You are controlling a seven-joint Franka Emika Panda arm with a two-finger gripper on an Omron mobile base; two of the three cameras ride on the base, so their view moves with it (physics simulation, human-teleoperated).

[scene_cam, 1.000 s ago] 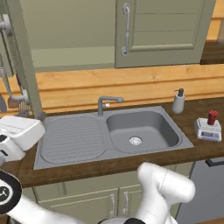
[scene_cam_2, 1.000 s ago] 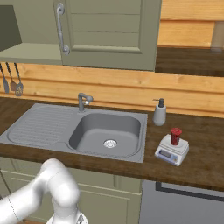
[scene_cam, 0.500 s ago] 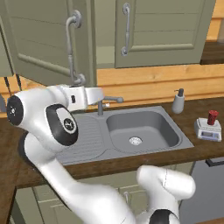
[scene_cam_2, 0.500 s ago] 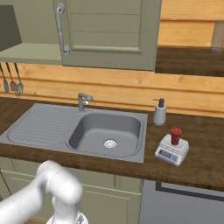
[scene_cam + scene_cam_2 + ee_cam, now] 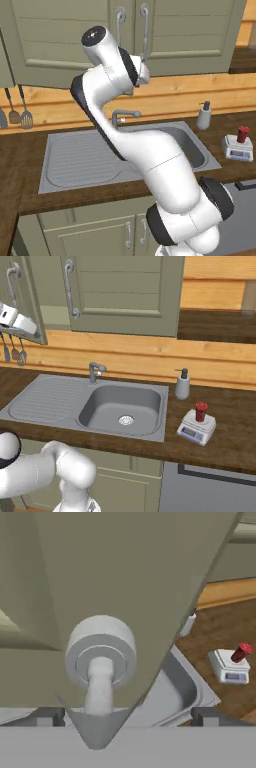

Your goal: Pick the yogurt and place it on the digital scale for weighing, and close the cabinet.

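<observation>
High against the olive-green panelled wall cabinet [image 5: 65, 40], the white jointed arm rises from the lower right of the left base view, bends back over the grey steel sink [image 5: 165, 145], folds sharply at a dark elbow and reaches up so that its wrist lies at the slim metal bar handles [image 5: 145, 30] where the two doors meet. From the right base view the white hand [image 5: 15, 321] sits at the lower edge of the left door [image 5: 22, 298], which stands slightly angled out from the cabinet face beside the flush right door [image 5: 125, 293]. The hand view looks along that door's olive panel at very close range, with the round grey mount of a handle [image 5: 100, 649] straight ahead and the two dark finger tips [image 5: 50, 714] set far apart at the bottom edge, the jaws spread wide with the handle between them.

Off to the right on the dark wooden counter [image 5: 235, 441], the small red cylindrical yogurt cup [image 5: 201, 411] stands upright on the light plate of the flat white-grey digital scale [image 5: 195, 428]. A grey soap dispenser bottle [image 5: 182, 385] stands near the scale, behind it, by the sink's corner. A grey tap [image 5: 95, 371] rises at the back rim of the sink, and metal utensils [image 5: 20, 112] hang on the wooden wall under the cabinet.
</observation>
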